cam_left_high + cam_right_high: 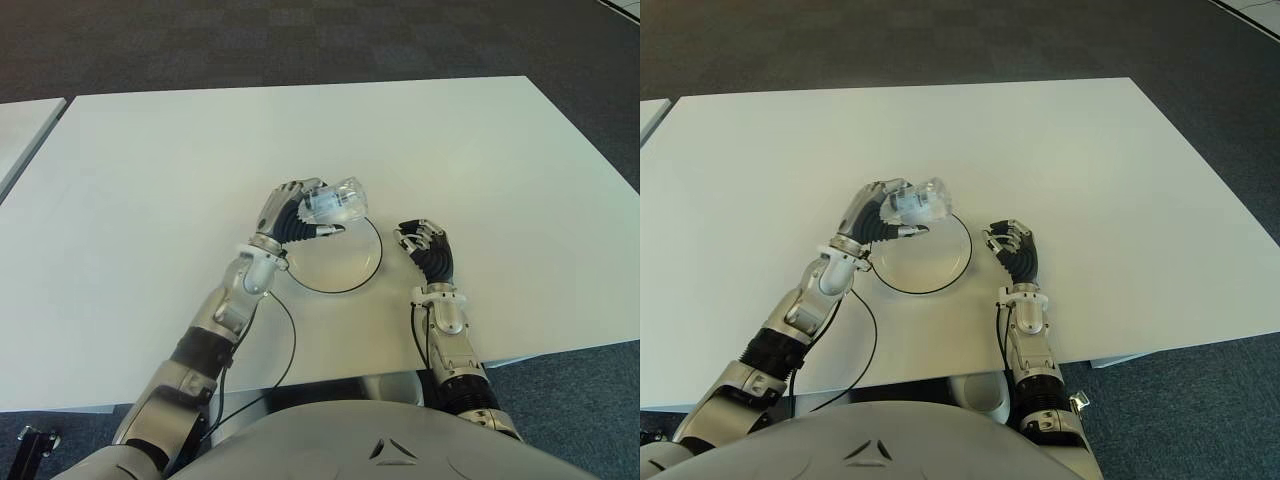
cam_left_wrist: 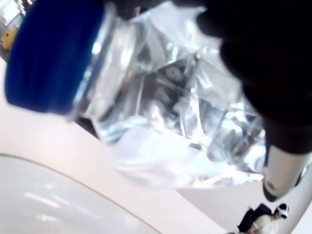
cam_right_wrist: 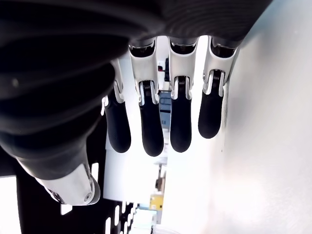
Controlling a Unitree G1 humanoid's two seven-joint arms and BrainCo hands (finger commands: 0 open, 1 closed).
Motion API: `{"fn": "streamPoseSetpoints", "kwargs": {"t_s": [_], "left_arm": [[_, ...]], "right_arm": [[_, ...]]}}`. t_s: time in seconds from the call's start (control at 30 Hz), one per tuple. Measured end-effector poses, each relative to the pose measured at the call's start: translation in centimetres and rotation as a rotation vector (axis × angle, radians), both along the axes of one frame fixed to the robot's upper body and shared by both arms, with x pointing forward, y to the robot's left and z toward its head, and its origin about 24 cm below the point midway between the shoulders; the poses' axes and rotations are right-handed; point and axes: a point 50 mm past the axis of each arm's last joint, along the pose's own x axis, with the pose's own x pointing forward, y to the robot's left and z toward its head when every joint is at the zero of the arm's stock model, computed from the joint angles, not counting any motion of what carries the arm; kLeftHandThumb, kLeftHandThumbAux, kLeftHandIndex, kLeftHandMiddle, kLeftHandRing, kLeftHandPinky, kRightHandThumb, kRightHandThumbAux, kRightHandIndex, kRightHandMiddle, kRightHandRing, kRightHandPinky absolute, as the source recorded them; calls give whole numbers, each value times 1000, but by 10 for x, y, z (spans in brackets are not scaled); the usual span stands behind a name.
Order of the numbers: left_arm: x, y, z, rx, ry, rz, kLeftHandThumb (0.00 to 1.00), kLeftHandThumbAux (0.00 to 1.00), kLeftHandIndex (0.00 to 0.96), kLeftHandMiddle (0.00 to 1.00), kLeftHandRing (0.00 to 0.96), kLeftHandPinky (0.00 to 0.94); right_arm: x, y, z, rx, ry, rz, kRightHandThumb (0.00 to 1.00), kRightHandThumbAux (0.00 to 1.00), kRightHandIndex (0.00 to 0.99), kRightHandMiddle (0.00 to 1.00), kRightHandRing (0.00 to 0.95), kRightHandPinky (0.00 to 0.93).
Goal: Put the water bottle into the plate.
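Your left hand [image 1: 292,218] clasps the one clear, crinkled plastic water bottle [image 1: 335,201], blue-capped, above the far rim of the single round white plate [image 1: 345,268]. Your right hand [image 1: 425,243], fingers loosely curled and empty, shows just right of the plate.

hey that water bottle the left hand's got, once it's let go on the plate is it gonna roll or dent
The water bottle, held on its side in the left hand over the plate rim, looks round-bodied, so it may well roll. Its clear, creased walls suggest thin plastic that dents easily. It appears light, possibly near empty.
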Motion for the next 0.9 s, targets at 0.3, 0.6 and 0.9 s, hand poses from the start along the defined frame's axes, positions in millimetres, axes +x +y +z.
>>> {"fn": "streamPoseSetpoints", "kwargs": {"t_s": [0.3,0.6,0.9], "left_arm": [[-6,-20,-12,80,39,-98,850,669,396,536,859,811],[-7,-34,-29,183,82,-175,850,669,396,538,854,804],[3,-45,-42,271,53,-203,852,668,397,541,856,833]], "right_arm": [[0,-1,0,-2,-1,-2,707,734,425,427,392,405],[-1,-1,0,-5,-2,-3,707,734,425,427,390,400],[-2,-2,0,-7,-3,-3,706,733,426,426,385,395]]}}
